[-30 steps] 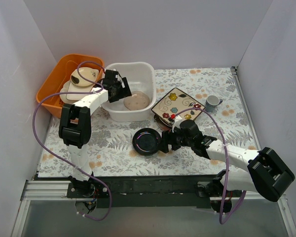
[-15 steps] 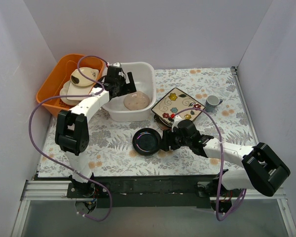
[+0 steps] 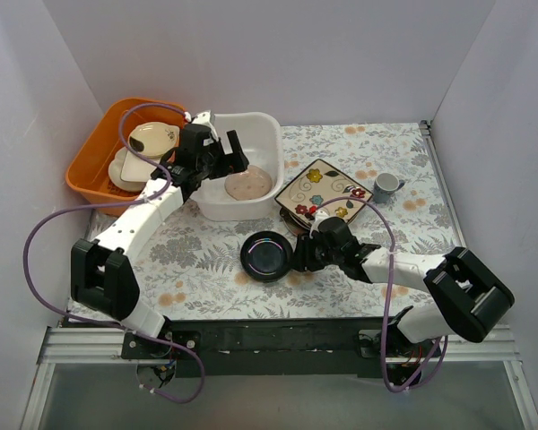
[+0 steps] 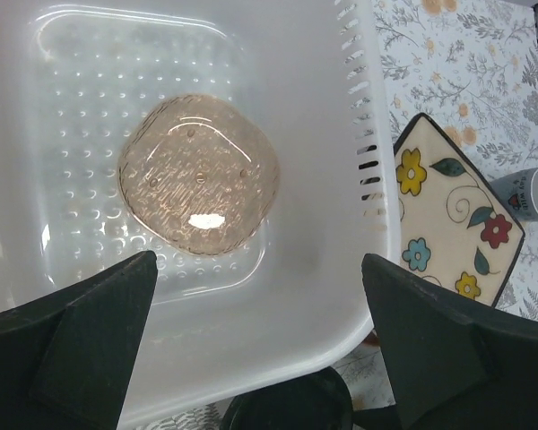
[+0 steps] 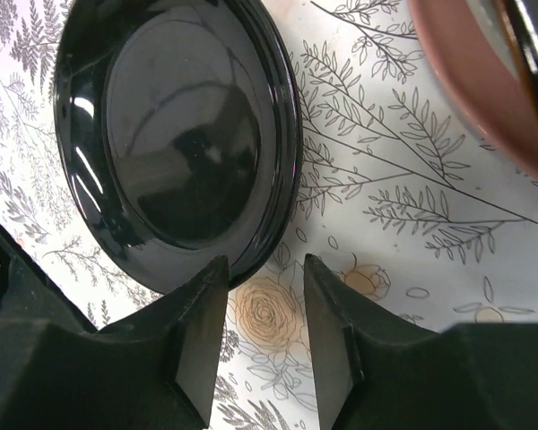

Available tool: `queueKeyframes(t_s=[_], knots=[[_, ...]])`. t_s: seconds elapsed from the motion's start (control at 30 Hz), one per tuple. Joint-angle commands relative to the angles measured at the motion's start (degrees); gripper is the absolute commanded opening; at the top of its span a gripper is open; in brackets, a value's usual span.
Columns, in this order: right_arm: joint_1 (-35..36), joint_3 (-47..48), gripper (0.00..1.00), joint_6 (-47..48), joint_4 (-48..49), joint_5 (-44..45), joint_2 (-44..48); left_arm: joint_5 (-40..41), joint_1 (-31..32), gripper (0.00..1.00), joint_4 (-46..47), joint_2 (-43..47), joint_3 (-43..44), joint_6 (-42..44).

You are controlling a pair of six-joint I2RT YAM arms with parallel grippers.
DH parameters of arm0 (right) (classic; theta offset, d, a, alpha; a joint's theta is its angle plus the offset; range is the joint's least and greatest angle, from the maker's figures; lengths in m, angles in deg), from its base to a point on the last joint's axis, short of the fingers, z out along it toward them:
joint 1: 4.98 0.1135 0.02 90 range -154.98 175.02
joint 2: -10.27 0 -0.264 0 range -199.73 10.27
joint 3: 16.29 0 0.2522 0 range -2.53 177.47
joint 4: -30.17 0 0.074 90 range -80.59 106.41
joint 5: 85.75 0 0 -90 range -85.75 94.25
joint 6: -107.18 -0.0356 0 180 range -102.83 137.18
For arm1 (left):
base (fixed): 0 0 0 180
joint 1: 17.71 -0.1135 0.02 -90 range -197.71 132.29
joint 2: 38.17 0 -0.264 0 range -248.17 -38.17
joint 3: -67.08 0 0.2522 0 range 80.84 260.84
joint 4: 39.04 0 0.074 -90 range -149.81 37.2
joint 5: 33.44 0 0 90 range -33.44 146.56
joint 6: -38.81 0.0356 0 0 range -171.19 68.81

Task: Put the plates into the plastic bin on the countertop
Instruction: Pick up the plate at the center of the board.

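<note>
The white plastic bin holds a pink-cream round plate lying flat on its floor. Above the bin's left side hangs my left gripper, open and empty. A small dark glossy plate lies on the fern-printed countertop. My right gripper is low at that plate's right rim, its jaws partly narrowed. One finger overlaps the rim and bare countertop shows in the gap. The cream square floral plate rests tilted on a red plate.
An orange tub with cream dishes stands left of the bin. A small grey cup sits at the right rear of the countertop. White walls close in the back and both sides.
My right gripper's jaws have narrowed at the dark plate's rim. The left gripper has opened wider and risen higher above the bin, its elbow swinging left.
</note>
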Motion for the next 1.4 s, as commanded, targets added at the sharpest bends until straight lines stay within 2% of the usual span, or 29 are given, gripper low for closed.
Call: queueKeyframes(t_s=[0.0, 0.1, 0.13, 0.23, 0.33, 1.37], knots=[[0.2, 2.2, 0.44, -2.7, 4.5, 0.2, -2.2, -1.8, 0.1, 0.98, 0.1, 5.2, -4.0, -0.8], [0.2, 2.7, 0.31, -3.0, 4.2, 0.3, -3.0, -1.9, 0.1, 0.98, 0.4, 6.6, -6.1, -1.0], [0.2, 2.7, 0.22, -3.0, 4.6, 0.3, -2.7, -2.0, 0.1, 0.98, 0.4, 6.9, -6.5, -1.0], [0.2, 2.6, 0.08, -3.1, 4.0, 0.7, -1.9, -1.6, 0.1, 0.98, 0.4, 8.3, -8.4, -1.1], [0.2, 2.5, 0.01, -3.2, 3.1, 1.6, -0.5, -1.6, 0.1, 0.98, 0.4, 9.8, -9.7, -1.1], [-0.2, 2.6, 0.01, -2.0, -2.5, 8.1, 15.0, -16.1, 0.1, 0.97, 3.9, 22.9, -23.0, -0.8]])
